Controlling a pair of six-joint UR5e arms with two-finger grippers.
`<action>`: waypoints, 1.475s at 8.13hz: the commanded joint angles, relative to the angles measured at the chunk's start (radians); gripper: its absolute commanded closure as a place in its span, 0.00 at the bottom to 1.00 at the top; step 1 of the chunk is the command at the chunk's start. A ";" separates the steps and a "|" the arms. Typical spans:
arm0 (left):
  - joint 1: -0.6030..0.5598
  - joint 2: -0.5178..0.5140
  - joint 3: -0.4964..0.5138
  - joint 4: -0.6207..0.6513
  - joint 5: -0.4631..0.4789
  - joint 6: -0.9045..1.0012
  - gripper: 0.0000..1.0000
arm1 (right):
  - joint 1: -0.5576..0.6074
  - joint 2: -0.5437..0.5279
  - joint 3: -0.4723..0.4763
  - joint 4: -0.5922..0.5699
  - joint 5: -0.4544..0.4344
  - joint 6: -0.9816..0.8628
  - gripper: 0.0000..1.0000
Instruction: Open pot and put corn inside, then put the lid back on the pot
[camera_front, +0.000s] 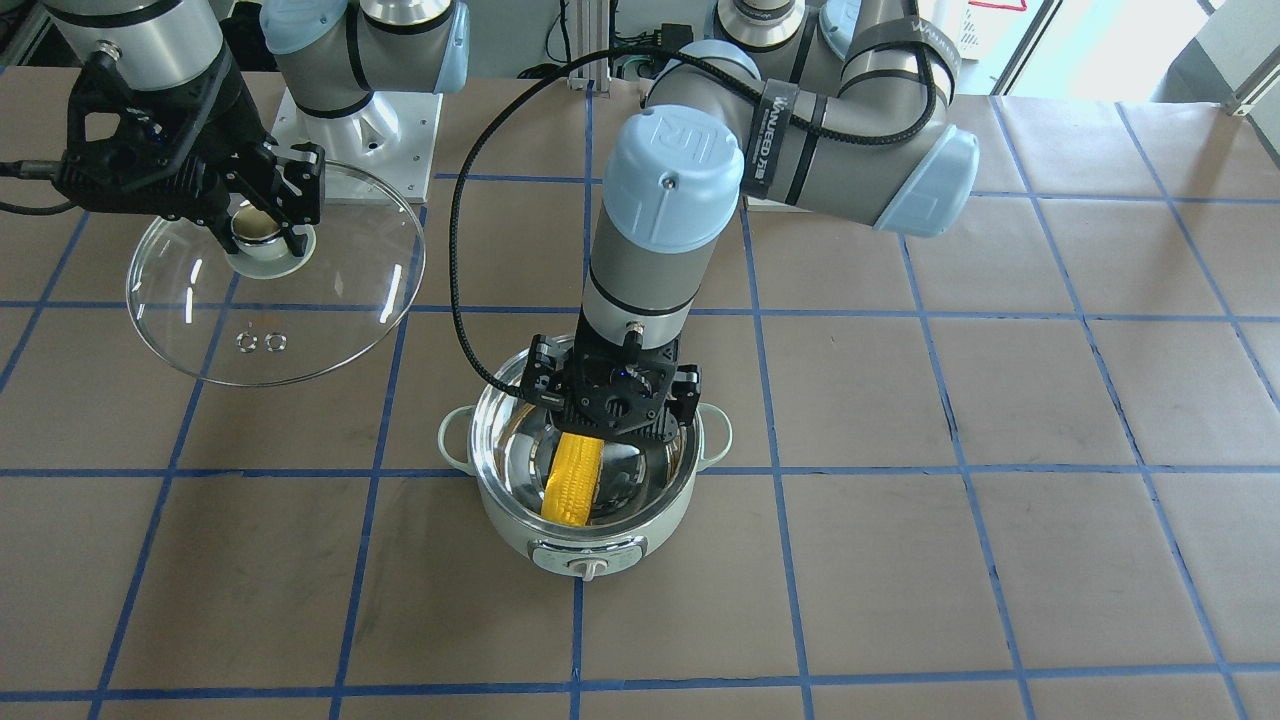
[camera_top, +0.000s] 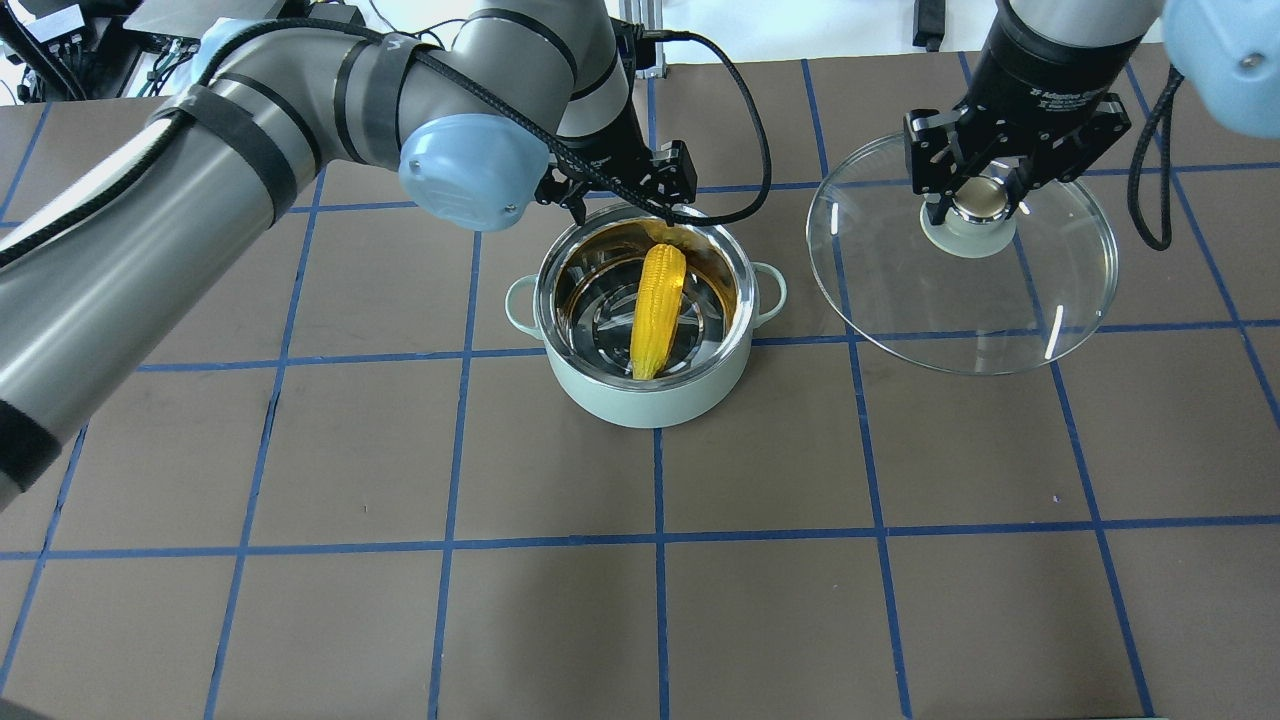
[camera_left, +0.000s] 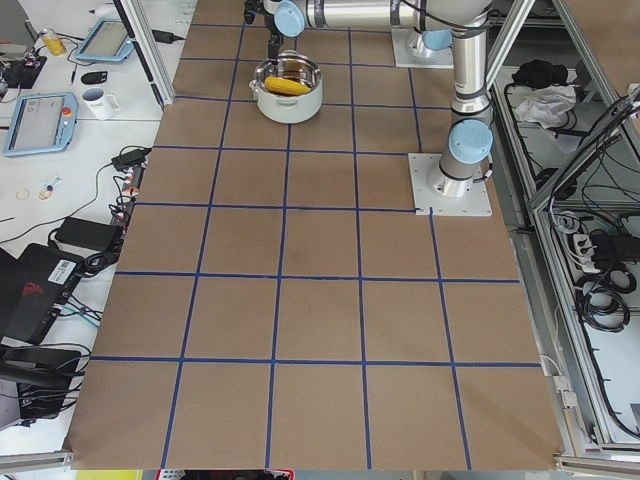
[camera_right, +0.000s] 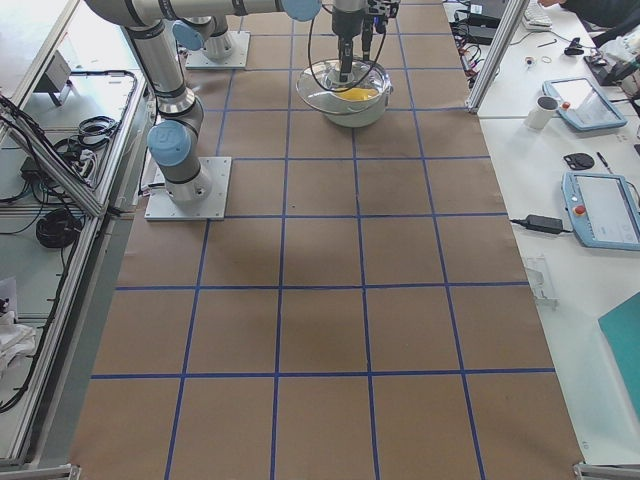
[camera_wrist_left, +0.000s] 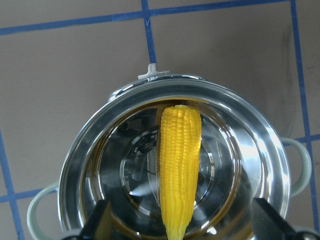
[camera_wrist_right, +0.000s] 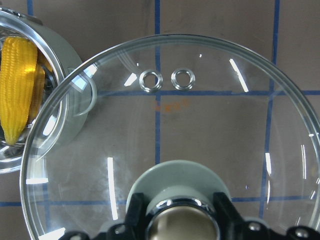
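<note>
Left hand (camera_top: 625, 205) spread wide, empty, over pot (camera_top: 650, 405); corn (camera_top: 657, 310) lies inside. Right hand (camera_top: 980, 205) clamps lid (camera_top: 1000, 310), held aside right, leaving opening clear.

L arm (camera_top: 200, 200) reaches in from the left, forearm long and low, wrist bent straight down. L end effector (camera_front: 617, 405) points down w/ fingers (camera_wrist_left: 97, 222) spread wide, gripping nothing. R arm (camera_top: 1060, 40) drops in from far right, wrist vertical. R end effector (camera_top: 975, 205) points down, clamped on the knob of the lid (camera_top: 1000, 310), holding it aloft.
</note>
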 joint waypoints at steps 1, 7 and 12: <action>0.071 0.140 0.035 -0.228 0.034 0.093 0.00 | 0.104 0.132 -0.093 -0.047 0.003 0.102 0.78; 0.239 0.286 0.031 -0.386 0.119 0.202 0.00 | 0.382 0.335 -0.099 -0.300 0.017 0.463 0.78; 0.254 0.277 0.029 -0.379 0.103 0.216 0.00 | 0.419 0.393 -0.090 -0.337 0.015 0.490 0.78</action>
